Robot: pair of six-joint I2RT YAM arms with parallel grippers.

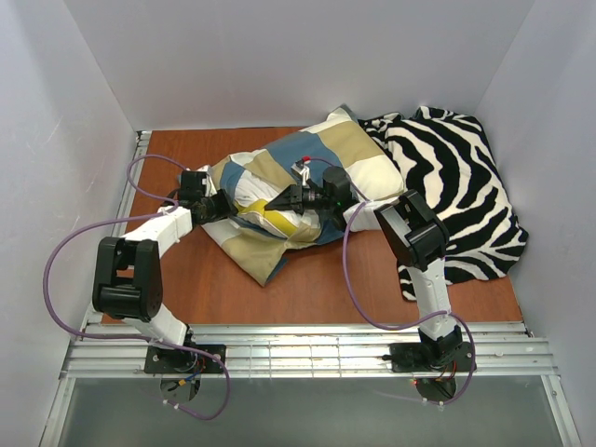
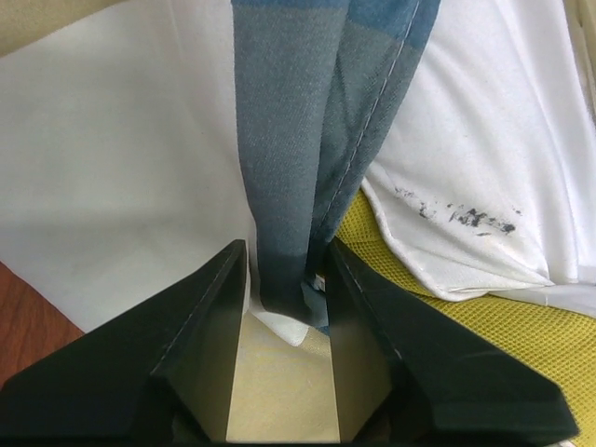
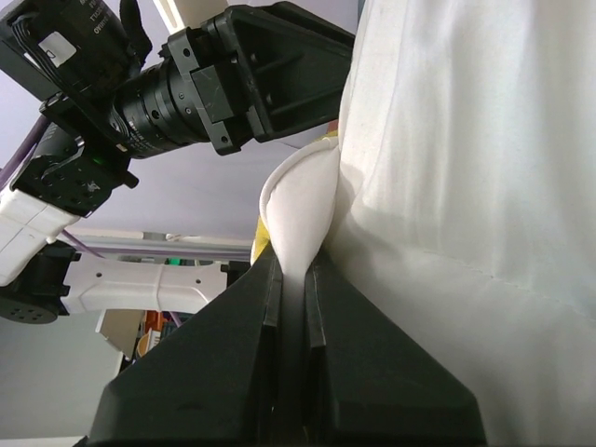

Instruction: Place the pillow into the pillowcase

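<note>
While the half-closed left end effector (image 2: 287,272) had its fingers on either side of the pillowcase's edge, the right end effector (image 3: 293,272) clamped tight on the pillow (image 3: 466,186).

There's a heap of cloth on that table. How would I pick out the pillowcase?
Look at the brown table inside the white walls. The pillowcase is the crumpled cover across its middle. Big blue, tan and cream checks set it apart from the zebra-striped cloth on its right and the plain white, yellow-edged pillow against it.
</note>
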